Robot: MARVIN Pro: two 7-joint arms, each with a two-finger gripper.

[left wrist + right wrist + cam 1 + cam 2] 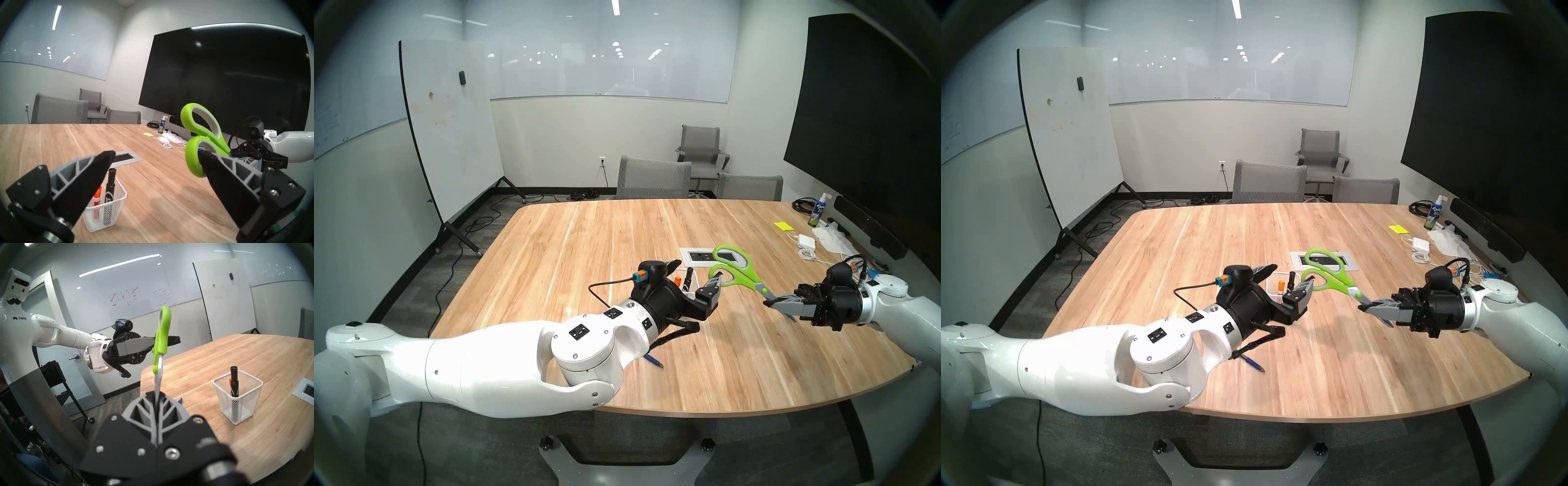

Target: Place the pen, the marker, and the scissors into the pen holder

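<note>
Scissors [734, 271] hang above the table [585, 258], blades pinched by the right gripper [770, 301]. Left gripper [153, 157] spreads wide around their lower handle loop.

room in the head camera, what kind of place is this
Most likely an office meeting room: a large wooden conference table with mesh office chairs at its far side, a glass whiteboard along the wall, and a big dark wall screen on the right.

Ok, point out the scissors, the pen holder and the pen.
scissors [742, 271], head left view, green handle shank.
pen holder [246, 406], right wrist view, front mesh wall.
pen [654, 360], head left view, blue barrel.
</note>
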